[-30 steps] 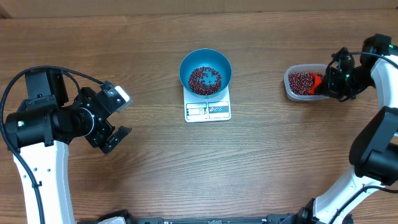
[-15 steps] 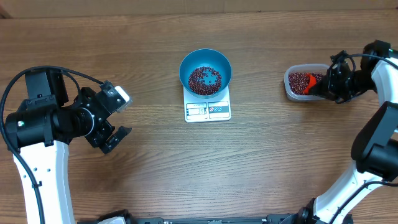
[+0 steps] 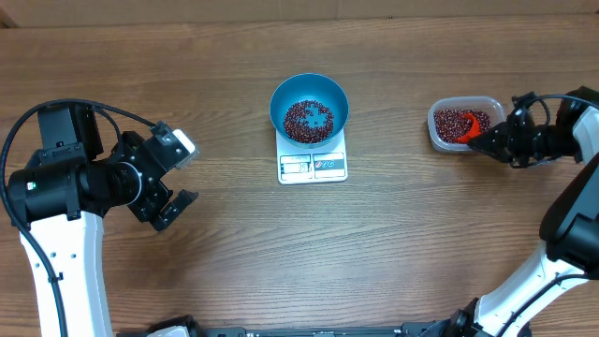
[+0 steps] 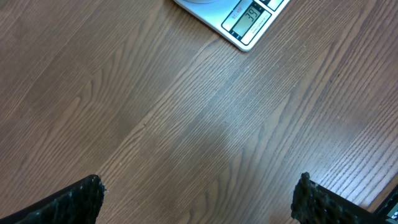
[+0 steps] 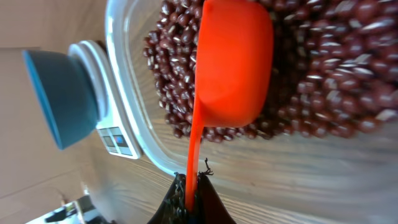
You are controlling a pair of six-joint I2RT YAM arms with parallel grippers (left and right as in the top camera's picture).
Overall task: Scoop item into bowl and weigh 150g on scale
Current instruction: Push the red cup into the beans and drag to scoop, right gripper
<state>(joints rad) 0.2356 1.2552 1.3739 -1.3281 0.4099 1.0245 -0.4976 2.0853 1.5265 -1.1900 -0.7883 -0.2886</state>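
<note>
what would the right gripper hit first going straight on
Likely the near rim of the clear tub, just ahead of the right gripper; if it passes above that, the beans under its red scoop. Height is unclear.

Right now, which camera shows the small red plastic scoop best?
The right wrist view: the red scoop fills the frame, its handle pinched by the right gripper, over the maroon beans. Overhead shows only a red speck at the clear plastic tub; the left wrist view misses it.

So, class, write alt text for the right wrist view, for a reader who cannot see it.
The right gripper holds a red scoop by its handle, its cup over dark red beans in a clear tub. Beyond the tub, a blue bowl sits on a white scale.
</note>
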